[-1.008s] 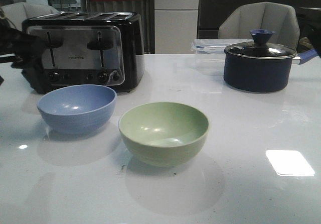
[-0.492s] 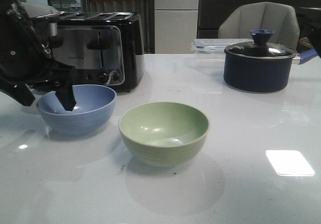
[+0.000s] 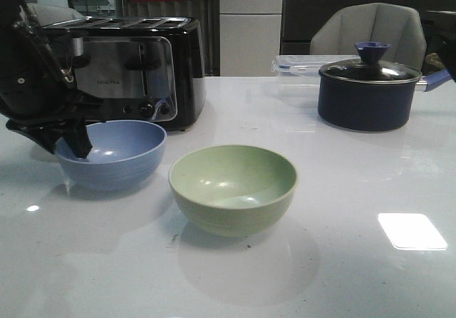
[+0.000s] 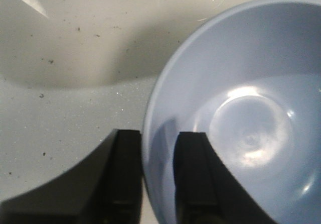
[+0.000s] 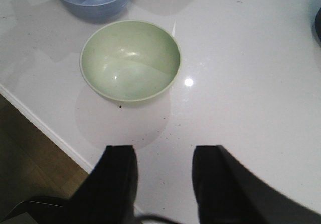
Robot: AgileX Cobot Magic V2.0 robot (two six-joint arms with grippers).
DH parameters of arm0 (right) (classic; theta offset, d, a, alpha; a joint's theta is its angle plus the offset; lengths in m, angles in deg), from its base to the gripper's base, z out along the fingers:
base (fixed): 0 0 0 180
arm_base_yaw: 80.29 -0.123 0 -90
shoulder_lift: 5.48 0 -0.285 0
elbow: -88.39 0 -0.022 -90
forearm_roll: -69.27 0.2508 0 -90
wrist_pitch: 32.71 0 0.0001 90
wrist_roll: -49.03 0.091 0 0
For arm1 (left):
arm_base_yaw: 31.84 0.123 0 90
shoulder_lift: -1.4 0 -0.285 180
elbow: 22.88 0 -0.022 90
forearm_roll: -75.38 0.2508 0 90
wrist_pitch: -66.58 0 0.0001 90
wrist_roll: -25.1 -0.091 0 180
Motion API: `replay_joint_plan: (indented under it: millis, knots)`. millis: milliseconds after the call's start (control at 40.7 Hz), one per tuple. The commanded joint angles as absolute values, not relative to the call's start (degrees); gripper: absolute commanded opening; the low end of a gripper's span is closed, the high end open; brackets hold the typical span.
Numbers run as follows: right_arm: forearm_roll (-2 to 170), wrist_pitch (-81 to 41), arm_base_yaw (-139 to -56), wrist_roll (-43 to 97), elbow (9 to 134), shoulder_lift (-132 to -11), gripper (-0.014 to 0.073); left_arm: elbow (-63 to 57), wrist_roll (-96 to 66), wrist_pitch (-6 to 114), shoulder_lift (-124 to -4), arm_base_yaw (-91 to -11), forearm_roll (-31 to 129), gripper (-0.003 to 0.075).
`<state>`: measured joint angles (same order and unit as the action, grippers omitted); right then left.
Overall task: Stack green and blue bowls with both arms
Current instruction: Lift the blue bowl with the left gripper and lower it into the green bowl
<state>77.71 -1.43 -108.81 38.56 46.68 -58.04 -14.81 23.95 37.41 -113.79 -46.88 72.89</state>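
White table (image 3: 370, 190) carries everything here, and the toaster (image 3: 135, 68) is our landmark, black and steel at the back left. Well to the right of the toaster sits the navy pot (image 3: 369, 93), glass lid on, contents impossible to make out; a clear lidded box (image 3: 296, 65) sits just behind it, and what it holds can't be told either.

Now the bowls. Green bowl (image 3: 233, 187) sits in front of the toaster and off to its right, upright, nothing in it. Blue bowl (image 3: 110, 152) sits just in front of the toaster, also upright with nothing inside, and close beside the green one without touching.

Left arm (image 3: 35, 75) is down in front of the toaster's left end, and the left gripper (image 3: 77, 145) is at the blue bowl's left rim. The left wrist view settles what the front view can't: one finger (image 4: 193, 176) inside the bowl, the other outside, rim between them, closing but not yet pinching the wall.

Right gripper (image 5: 163, 184) shows only in the right wrist view, out of the front view altogether. Its fingers are spread apart, holding nothing, hovering over bare table on the near side of the green bowl, far from the toaster. That view also shows the table's front edge and dark floor (image 5: 30, 169) below.
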Motion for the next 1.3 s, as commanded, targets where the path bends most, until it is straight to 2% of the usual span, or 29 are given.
replay_joint_plan:
  millis: [0, 25, 246, 565, 934, 1278]
  knots:
    - [77.56, -5.42, -108.72, 37.92, 48.22, -57.64, 0.0393, -16.75, 24.42, 39.11, -110.6, -47.15, 72.94, 0.0113]
    - [77.56, -5.42, -108.72, 37.92, 48.22, -57.64, 0.0393, -16.75, 24.42, 38.89, -110.2, -47.15, 72.94, 0.0087]
    - [77.56, -5.42, -108.72, 37.92, 48.22, -57.64, 0.0393, -17.27, 24.42, 36.1, -104.23, -47.36, 71.89, 0.0093]
    - [77.56, -5.42, -108.72, 37.92, 48.22, -57.64, 0.0393, -24.48, 22.25, 20.45, -98.78, -53.18, 66.01, 0.0093]
    - [77.56, -5.42, -108.72, 37.92, 48.22, -57.64, 0.0393, -24.73, 22.25, 25.67, -100.76, -64.39, 63.68, 0.0093]
    - [77.56, -5.42, -108.72, 37.92, 48.22, -57.64, 0.0393, -24.63, 22.25, 29.19, -107.1, -66.23, 62.16, 0.0093]
